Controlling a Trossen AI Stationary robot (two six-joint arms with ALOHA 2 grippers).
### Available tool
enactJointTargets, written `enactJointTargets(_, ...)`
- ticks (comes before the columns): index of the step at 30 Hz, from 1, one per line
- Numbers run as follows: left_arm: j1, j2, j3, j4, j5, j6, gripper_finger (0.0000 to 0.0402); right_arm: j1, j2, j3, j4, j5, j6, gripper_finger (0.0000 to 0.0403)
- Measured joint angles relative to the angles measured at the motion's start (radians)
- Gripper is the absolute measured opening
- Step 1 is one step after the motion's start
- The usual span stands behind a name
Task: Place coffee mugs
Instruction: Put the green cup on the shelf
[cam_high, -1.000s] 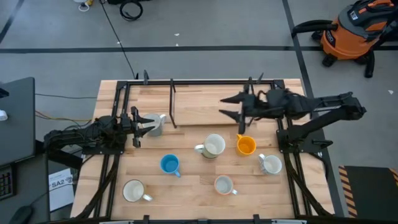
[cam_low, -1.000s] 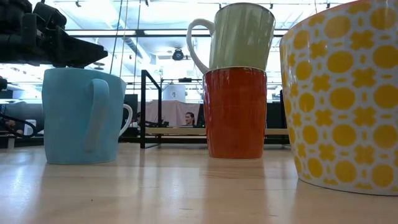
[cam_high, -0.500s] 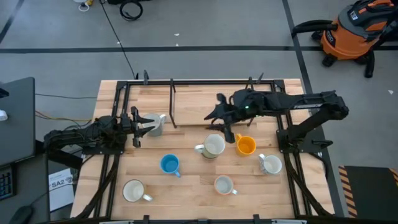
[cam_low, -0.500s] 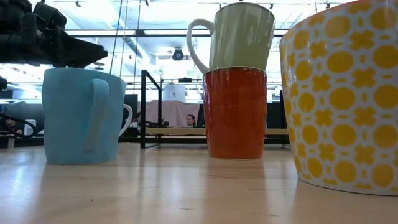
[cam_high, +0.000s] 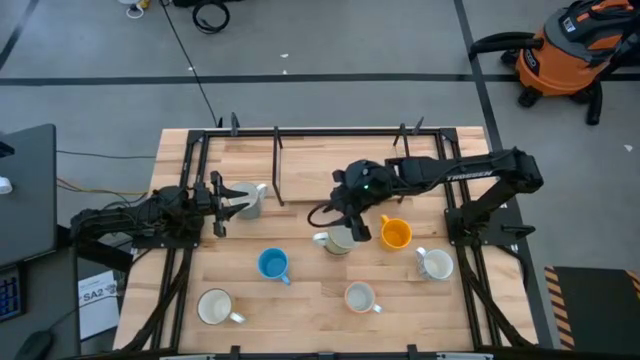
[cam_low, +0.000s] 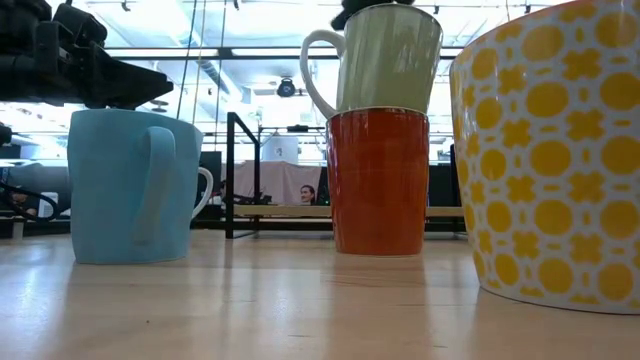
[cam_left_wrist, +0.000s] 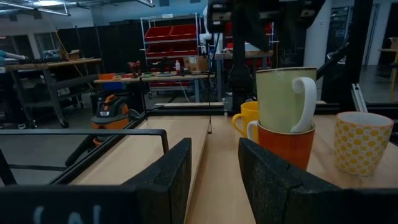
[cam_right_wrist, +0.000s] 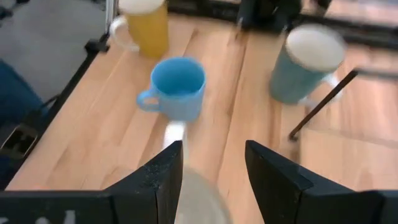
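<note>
The right gripper (cam_high: 338, 222) has swung in from the far side of the counter (cam_high: 310, 165) and now hangs directly over the stacked pair in the middle: a pale mug (cam_low: 385, 58) sitting on a reddish-brown mug (cam_low: 378, 182). Its jaws are spread, still above the pale mug's rim, nothing pinched yet. It looks set to pick up the top mug. The left gripper (cam_high: 222, 199) waits near the counter's left edge beside a grey mug (cam_high: 250, 199), jaws apart and empty. The blue mug (cam_high: 272, 264) stands nearer the front.

stacked mug (cam_high: 338, 239) half hidden by right end effector (cam_high: 340, 216), patterned mug (cam_low: 560, 150) cropped
</note>
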Motion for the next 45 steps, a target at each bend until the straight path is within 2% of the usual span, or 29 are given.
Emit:
enactJointTargets(22,0.000,0.010,0.000,0.005,0.000,0.000,0.0139,0.000,0.084,0.000,-0.112,0.030,-0.018,0.0176)
enactJointTargets(28,0.000,0.019,0.000,-0.005,0.000,0.000,0.0139,0.000,0.091,0.000,-0.105,0.030,-0.019,0.0137)
enactJointTargets(36,0.000,0.020,0.000,0.002,0.000,0.000,0.0139,0.000,0.090,0.000,-0.109,0.031,-0.008,0.0041)
enactJointTargets(45,0.000,0.020,0.000,0.002,0.000,0.000,0.0139,0.000,0.087,0.011,-0.131,0.031,-0.011,0.0035)
